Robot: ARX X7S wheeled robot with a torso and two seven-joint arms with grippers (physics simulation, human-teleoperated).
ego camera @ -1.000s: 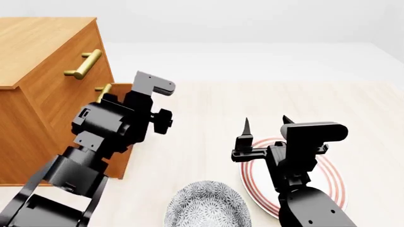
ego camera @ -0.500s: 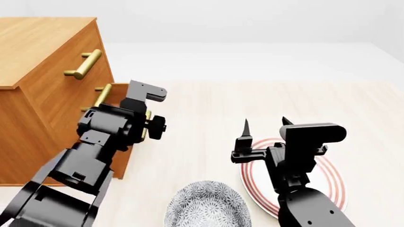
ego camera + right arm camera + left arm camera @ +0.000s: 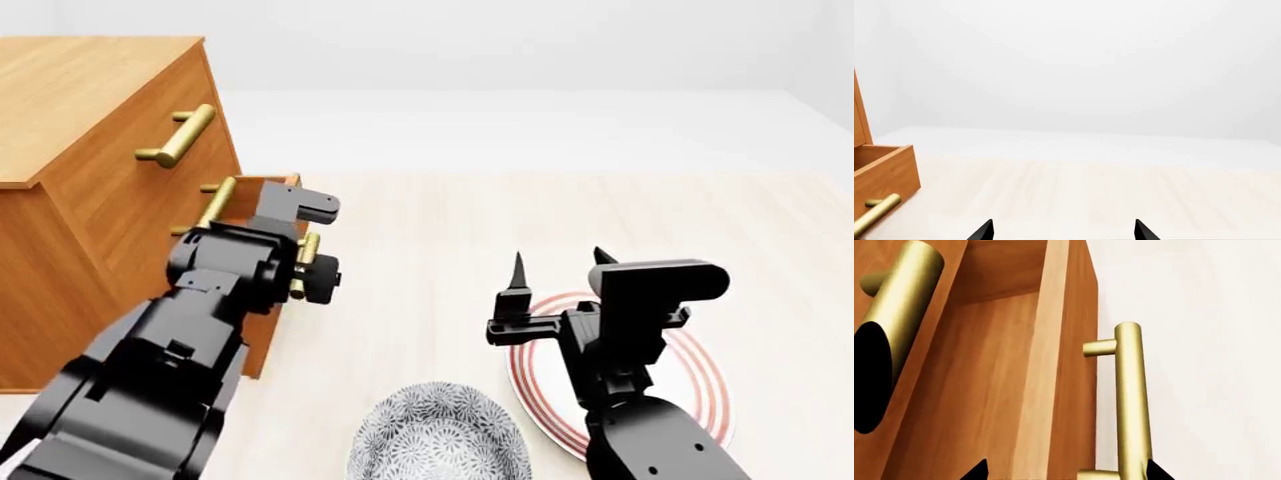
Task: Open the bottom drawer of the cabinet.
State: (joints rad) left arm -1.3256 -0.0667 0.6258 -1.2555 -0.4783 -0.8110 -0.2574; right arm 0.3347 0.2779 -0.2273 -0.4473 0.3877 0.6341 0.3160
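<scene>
- The left claw [image 3: 296, 268] sits at the front of the bottom drawer [image 3: 274, 255], at about 9 o'clock in the head view. In the left wrist view its two dark fingertips [image 3: 977, 471] stand apart, one on each side of the drawer's brass bar handle [image 3: 1131, 400]; the claw is spread, and whether it presses the bar I cannot tell.
- The bottom drawer is pulled partly out of the cabinet [image 3: 94, 190], its wooden inside showing in the left wrist view.
- The cabinet stands at 10 o'clock on the pale wooden counter [image 3: 534, 230], with the top drawer's handle [image 3: 178, 135] above.
- The right claw [image 3: 558, 268] hangs released at 5 o'clock, grasping nothing, over a red-ringed plate [image 3: 701, 385].
- A speckled grey bowl [image 3: 434, 435] sits at 6 o'clock, just beside the plate.
</scene>
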